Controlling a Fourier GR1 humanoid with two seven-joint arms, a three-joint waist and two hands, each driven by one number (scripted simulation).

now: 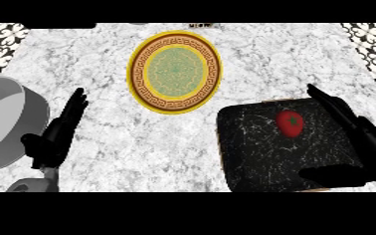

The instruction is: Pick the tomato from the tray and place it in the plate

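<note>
A red tomato (pixel 291 123) with a green stem lies on the black marbled tray (pixel 257 154) at the lower right. The round plate (pixel 175 71), yellow-rimmed with a green patterned middle, sits on the counter at the upper centre. My right hand (pixel 354 129) hovers over the tray's right side, fingers straight and pointing up-left, thumb spread low at the tray's front right; the tomato is a little to the left of the fingers, untouched. My left hand (pixel 55 134) rests open at the left, fingers up.
A grey round pot or bowl (pixel 18 117) stands at the left edge, just beside my left hand. The counter is white marble. Patterned tiles show at the upper corners.
</note>
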